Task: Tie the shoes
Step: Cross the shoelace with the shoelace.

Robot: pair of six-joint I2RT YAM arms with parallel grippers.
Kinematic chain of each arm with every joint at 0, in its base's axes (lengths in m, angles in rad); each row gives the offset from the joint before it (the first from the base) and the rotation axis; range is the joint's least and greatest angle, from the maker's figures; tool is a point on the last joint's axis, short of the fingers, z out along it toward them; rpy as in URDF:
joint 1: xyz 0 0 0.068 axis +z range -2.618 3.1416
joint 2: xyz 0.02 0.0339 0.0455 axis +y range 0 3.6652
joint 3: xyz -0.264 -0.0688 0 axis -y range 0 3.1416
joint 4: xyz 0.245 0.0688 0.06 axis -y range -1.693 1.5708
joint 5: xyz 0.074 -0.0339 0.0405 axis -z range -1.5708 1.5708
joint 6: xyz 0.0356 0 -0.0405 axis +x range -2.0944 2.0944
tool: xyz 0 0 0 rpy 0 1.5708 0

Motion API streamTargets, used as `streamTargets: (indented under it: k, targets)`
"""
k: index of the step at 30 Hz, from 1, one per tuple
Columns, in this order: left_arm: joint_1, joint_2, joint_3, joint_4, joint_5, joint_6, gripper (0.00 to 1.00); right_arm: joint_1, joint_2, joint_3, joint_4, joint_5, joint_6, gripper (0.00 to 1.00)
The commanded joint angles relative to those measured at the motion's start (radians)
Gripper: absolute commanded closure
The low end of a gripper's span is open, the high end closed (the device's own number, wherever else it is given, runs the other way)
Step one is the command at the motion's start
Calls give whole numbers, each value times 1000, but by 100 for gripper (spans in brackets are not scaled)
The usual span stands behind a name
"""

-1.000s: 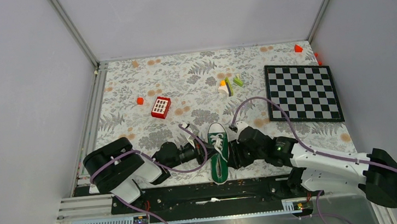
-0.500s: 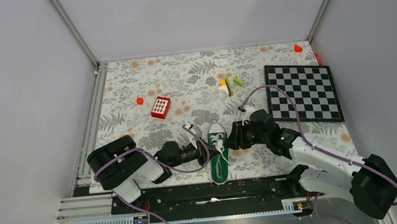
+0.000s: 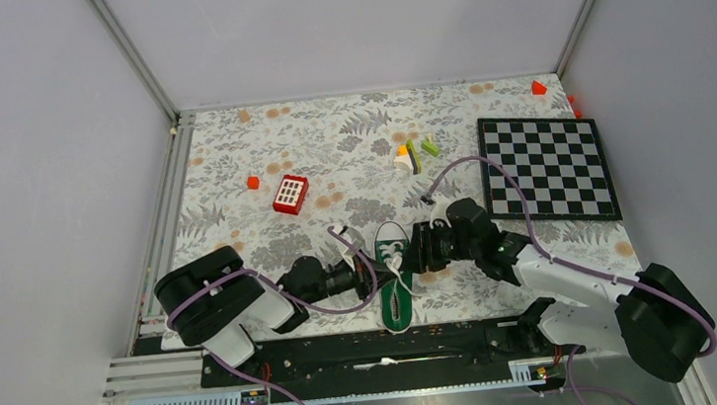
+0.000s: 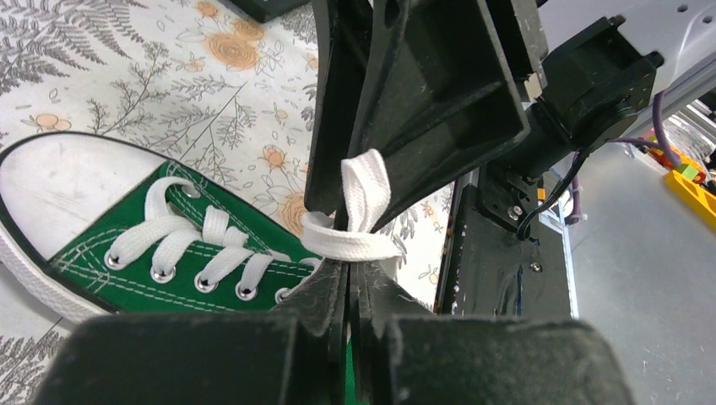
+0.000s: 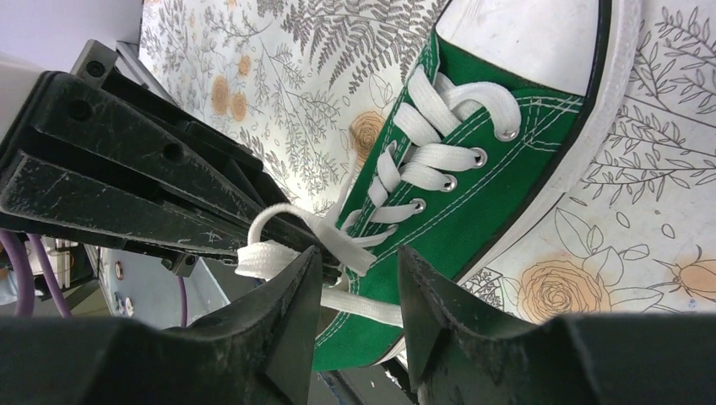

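Note:
The green sneaker point(image 3: 396, 300) lies near the front edge, white toe cap pointing away from the bases. My left gripper point(image 3: 369, 269) is at its left side, shut on a white lace loop point(image 4: 361, 240) just above the eyelets; the shoe's green canvas point(image 4: 127, 249) lies below left. My right gripper point(image 3: 417, 254) is at the shoe's right side, facing the left one. In the right wrist view it point(image 5: 359, 274) is open, with loose lace strands point(image 5: 279, 253) between and just ahead of its fingers, over the shoe point(image 5: 507, 169). It grips nothing.
A red-and-white keypad block point(image 3: 290, 194) sits left of centre. A chessboard point(image 3: 547, 166) lies at the right. Small coloured blocks point(image 3: 414, 152) are at mid-back, an orange piece point(image 3: 252, 182) at the left and a red piece point(image 3: 538, 87) in the far right corner.
My right arm has swung away from the near edge, carrying its gripper up along the shoe's right side towards the laces. The left gripper has barely moved and keeps hold of the lace.

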Motion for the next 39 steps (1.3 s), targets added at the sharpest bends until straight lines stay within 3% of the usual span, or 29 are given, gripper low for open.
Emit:
streamTargets:
  k: [1, 13, 15, 19, 24, 29, 33, 39]
  targets:
    - [-2, -10, -2, 72, 7, 0, 100, -6, 48, 20, 42, -38, -16, 56]
    - [-2, -29, -11, 72, -16, 2, 100, -5, 77, 1, 117, -52, 30, 66]
    - [-2, -29, -12, 72, -27, 0, 100, -5, 51, -10, 118, -36, 39, 66]
    - [-2, -30, -17, 72, -59, -3, 100, -5, -32, -28, 85, 10, 46, 53]
    - [-2, -30, -19, 72, -79, -3, 100, -5, -123, -27, 1, 32, 26, 53]
    - [-2, -34, -20, 72, -87, -2, 100, -5, -87, -28, 0, -14, 3, 58]
    - [-2, -38, -22, 72, -74, -6, 100, -5, -31, -7, 23, -101, -16, 52]
    - [-2, -42, -26, 72, -69, -6, 100, -7, 14, 26, 9, -155, -68, 52]
